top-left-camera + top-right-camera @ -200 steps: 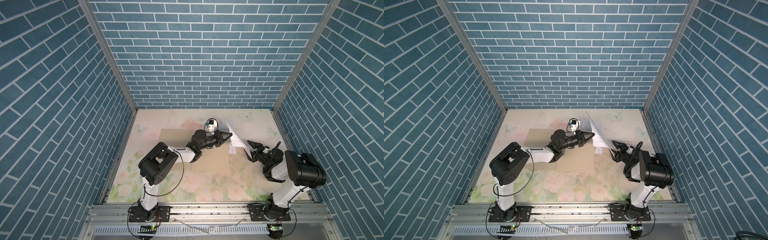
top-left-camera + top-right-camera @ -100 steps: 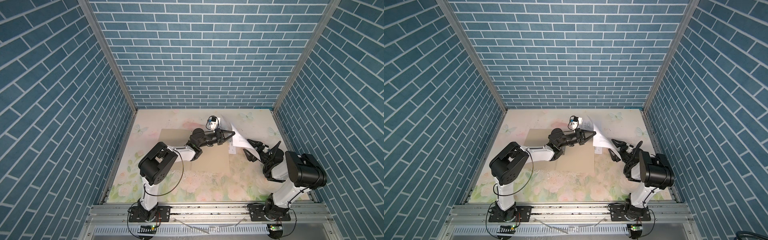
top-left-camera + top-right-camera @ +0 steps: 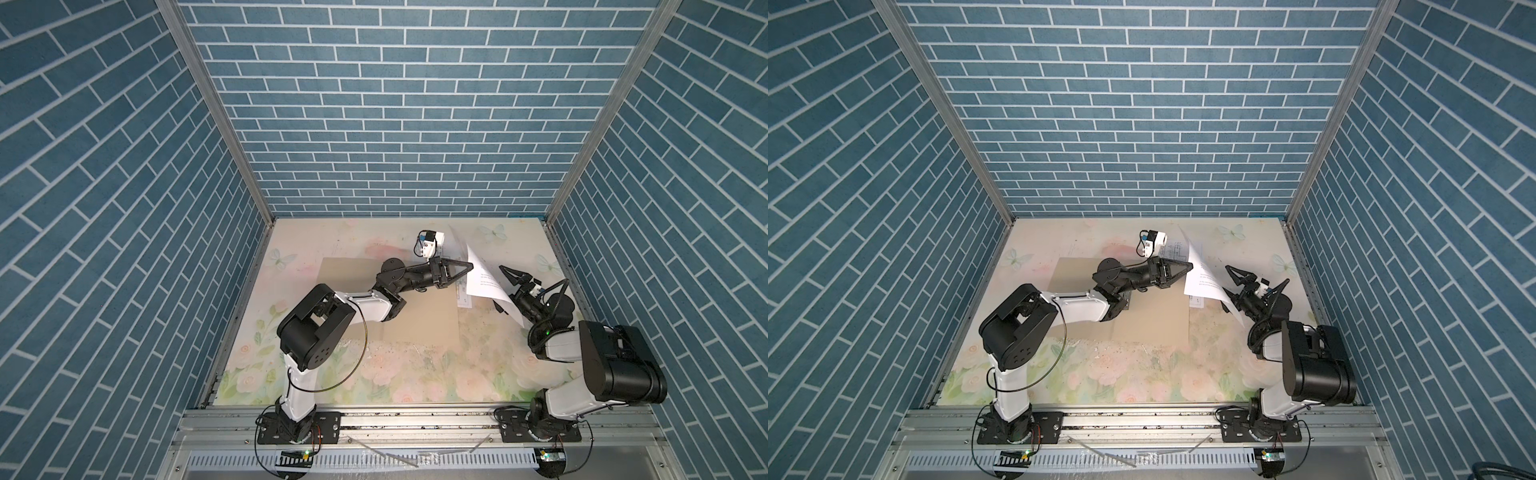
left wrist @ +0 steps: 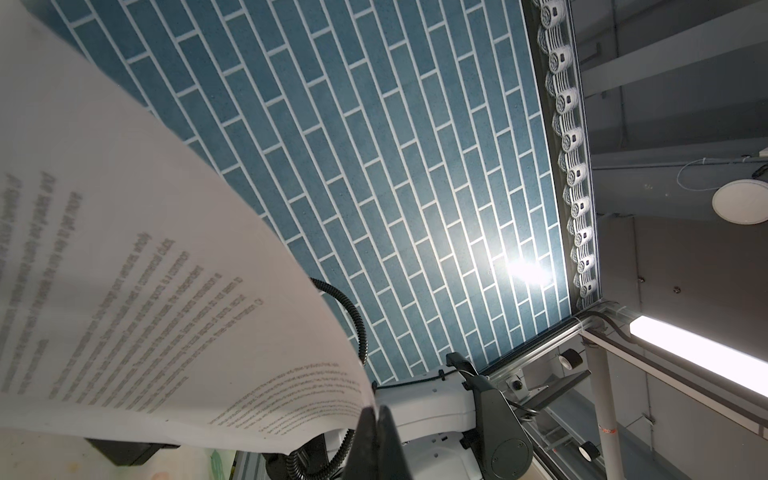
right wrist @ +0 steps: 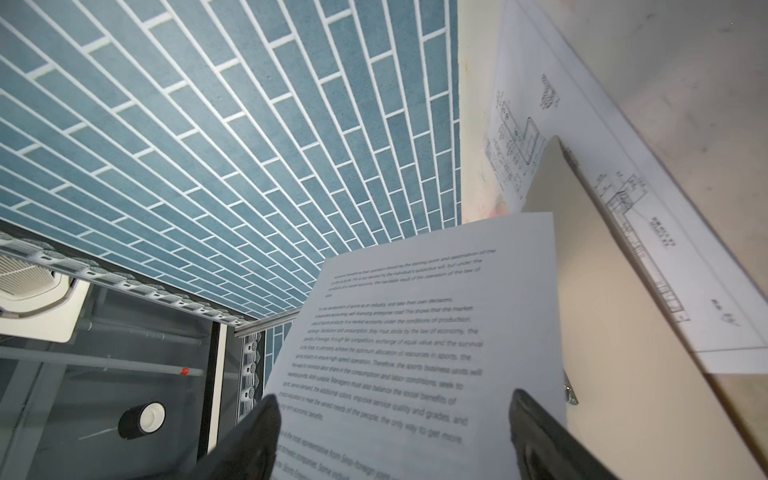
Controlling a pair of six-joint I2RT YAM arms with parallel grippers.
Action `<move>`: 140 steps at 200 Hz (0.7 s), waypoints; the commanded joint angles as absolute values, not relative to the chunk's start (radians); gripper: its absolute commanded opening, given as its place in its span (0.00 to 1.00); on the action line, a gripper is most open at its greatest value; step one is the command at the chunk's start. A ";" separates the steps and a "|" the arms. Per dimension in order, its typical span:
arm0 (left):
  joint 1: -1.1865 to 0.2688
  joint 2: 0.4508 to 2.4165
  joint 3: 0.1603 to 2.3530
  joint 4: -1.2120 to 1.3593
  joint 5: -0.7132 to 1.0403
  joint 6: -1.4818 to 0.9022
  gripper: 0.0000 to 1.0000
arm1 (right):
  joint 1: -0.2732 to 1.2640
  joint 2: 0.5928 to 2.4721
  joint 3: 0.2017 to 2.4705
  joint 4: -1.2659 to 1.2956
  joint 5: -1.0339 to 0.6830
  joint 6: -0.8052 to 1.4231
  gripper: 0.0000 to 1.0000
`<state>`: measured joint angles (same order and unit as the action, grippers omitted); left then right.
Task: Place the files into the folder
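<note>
Text sheet [image 3: 482,282] hangs curled, up off the floral tabletop [image 3: 374,374], at approx 3 o'clock of the tan folder [image 3: 428,320]. L gripper [image 3: 468,268] is pinched tight on the sheet's 9 o'clock edge. R gripper [image 5: 392,405] is spread wide, jaws either side of the sheet w/o clamping. Drawing sheet [image 5: 648,232] lies flat along the folder's 3 o'clock edge.

Floral tabletop [image 3: 374,374]; blue brick walls [image 3: 395,104] around; metal rail [image 3: 415,428] at front
</note>
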<state>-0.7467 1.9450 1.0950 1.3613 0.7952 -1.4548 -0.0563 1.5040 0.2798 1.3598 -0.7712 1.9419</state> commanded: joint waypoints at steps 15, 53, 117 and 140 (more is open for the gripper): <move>-0.749 1.900 1.119 1.406 0.864 -1.421 0.00 | -0.051 1.492 0.314 1.394 -0.798 1.976 0.85; -0.709 1.894 1.201 1.405 1.003 -1.405 0.00 | -0.051 1.639 0.291 1.398 -0.874 1.908 0.85; -0.667 1.910 1.249 1.405 1.163 -1.438 0.00 | -0.049 1.737 0.369 1.399 -0.937 1.882 0.87; -0.674 1.924 1.265 1.405 1.202 -1.426 0.00 | -0.046 1.724 0.382 1.399 -0.914 1.925 0.88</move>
